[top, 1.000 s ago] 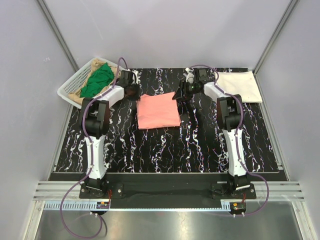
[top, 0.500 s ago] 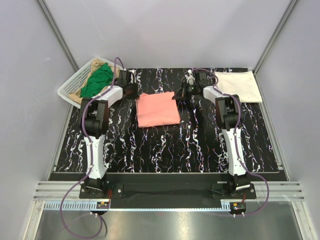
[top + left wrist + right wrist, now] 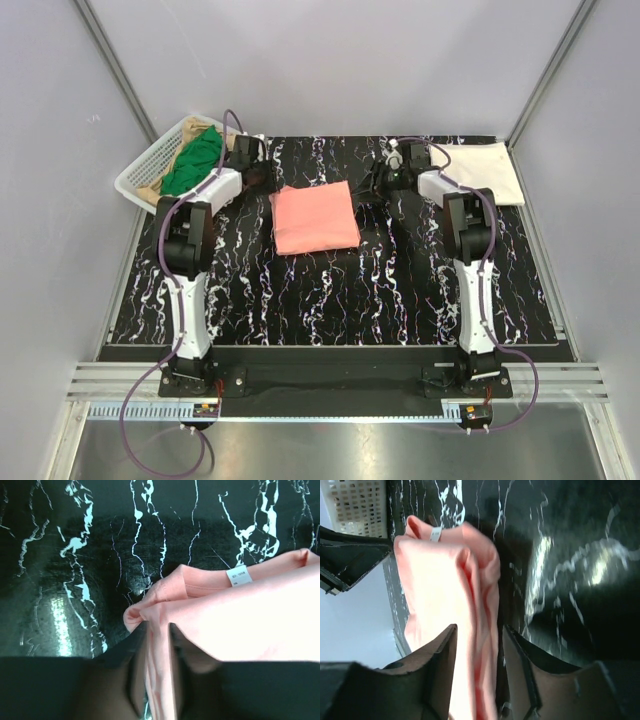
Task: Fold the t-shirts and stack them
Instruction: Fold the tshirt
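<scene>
Pink t-shirt [image 3: 315,217] folded; my left gripper [image 3: 158,630] and right gripper [image 3: 478,632] sit open astride it. Next: stack it on cream t-shirt [image 3: 480,172] (tabletop's [image 3: 330,300] far-right corner).

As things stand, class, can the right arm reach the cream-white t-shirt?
Probably yes: the cream-white t-shirt lies flat beside the right gripper, nothing between them, though salmon-pink t-shirt cloth sits between its jaws.

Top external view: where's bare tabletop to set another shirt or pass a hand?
Free: the strip of black marbled tabletop between the folded salmon-pink t-shirt and the arm bases. Crowded: the far edge, with the white plastic mesh basket, left gripper, right gripper at the pink shirt's far corners, and the folded cream-white t-shirt.
</scene>
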